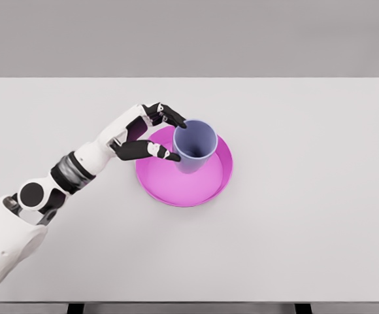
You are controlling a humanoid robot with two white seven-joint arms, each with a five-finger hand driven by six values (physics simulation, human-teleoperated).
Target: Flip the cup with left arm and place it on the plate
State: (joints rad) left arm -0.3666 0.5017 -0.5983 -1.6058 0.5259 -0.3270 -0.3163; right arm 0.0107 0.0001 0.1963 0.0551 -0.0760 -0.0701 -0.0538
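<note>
The counter [307, 216] is a plain white surface filling most of the head view. The left arm [78, 169] enters from the lower left and reaches diagonally up toward the middle. Just right of the hand lies the plate [170, 190], a round magenta dish with a raised rim, flat on the counter. The cup [195, 145] stands upright on the plate, mouth up, in the plate's upper part, immediately right of the hand. The left hand [151, 134] is partly spread, its dark fingers [170, 116] reaching toward the cup's rim on the far side and the thumb toward its near side. Whether the fingertips touch the cup or sit just off it cannot be determined.
</note>
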